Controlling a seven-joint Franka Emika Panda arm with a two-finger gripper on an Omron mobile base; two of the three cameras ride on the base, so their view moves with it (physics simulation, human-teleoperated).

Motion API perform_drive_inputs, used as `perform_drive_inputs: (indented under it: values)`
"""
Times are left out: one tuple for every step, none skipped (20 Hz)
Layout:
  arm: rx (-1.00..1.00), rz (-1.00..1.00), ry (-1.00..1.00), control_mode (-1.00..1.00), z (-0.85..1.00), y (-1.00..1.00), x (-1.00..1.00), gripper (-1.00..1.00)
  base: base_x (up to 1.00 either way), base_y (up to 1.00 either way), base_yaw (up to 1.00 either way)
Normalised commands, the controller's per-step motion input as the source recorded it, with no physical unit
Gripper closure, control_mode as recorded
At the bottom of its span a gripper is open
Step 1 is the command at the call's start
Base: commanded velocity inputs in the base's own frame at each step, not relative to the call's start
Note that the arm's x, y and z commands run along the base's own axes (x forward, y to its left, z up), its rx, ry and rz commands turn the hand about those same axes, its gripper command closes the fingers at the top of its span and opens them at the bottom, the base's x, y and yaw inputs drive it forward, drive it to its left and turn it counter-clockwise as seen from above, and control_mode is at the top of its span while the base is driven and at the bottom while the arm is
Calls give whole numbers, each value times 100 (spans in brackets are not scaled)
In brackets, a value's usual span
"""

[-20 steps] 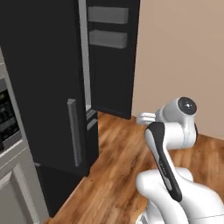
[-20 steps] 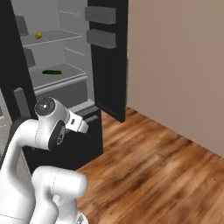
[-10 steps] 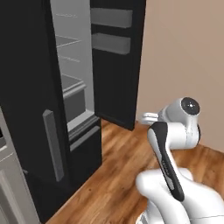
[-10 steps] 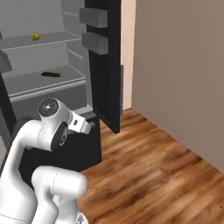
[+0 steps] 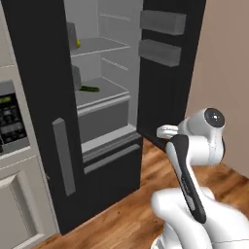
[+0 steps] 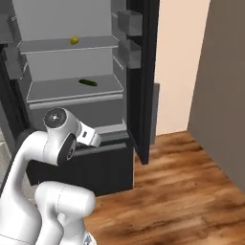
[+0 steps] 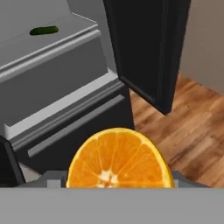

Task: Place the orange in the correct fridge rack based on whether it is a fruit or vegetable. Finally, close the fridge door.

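The orange (image 7: pixel 118 162) shows its cut face low in the hand view, close up, with my gripper (image 7: pixel 118 180) shut on it; the fingers are mostly hidden behind the fruit. The fridge stands open ahead. Its upper fridge rack (image 6: pixel 91 46) (image 5: pixel 104 46) carries a small yellow-green fruit (image 6: pixel 74 40) (image 5: pixel 78 43). The shelf below (image 6: pixel 52 92) (image 5: pixel 109 92) holds a long green vegetable (image 6: pixel 87 83) (image 5: pixel 89 89) (image 7: pixel 43 30). My hand sits low in front of the fridge's bottom drawer (image 7: pixel 65 118), well below both shelves.
The right fridge door (image 5: pixel 170 73) (image 6: pixel 143 76) (image 7: pixel 144 48) swings out beside the arm, with bins on its inner face. The left door (image 5: pixel 44 121) with its grey handle stands at the left. A microwave panel (image 5: pixel 12 114) and cabinet sit further left. Wooden floor (image 6: pixel 182 182) lies open to the right.
The whole scene has shifted as the base moved: the fridge interior has swung into view and closer. The arm keeps its pose, and the orange stays in the gripper.
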Motion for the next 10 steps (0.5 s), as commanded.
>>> perform_drive_inputs:
  values:
    - [0, 0, 0, 100, 0, 0, 0, 100, 59, -24, 58]
    - [0, 0, 0, 100, 0, 0, 0, 100, 58, -24, 58]
    - [0, 0, 0, 100, 0, 0, 0, 100, 63, -24, 58]
    - [0, 0, 0, 100, 0, 0, 0, 100, 67, -19, 57]
    - [0, 0, 0, 100, 0, 0, 0, 100, 67, -23, 55]
    - [0, 0, 0, 100, 0, 0, 0, 100, 69, -26, 54]
    - [0, 0, 0, 100, 0, 0, 0, 100, 70, -31, 52]
    - [0, 0, 0, 100, 0, 0, 0, 100, 71, -34, 49]
    - [0, 0, 0, 100, 0, 0, 0, 100, 71, -35, 47]
    - [0, 0, 0, 100, 0, 0, 0, 100, 69, -30, 45]
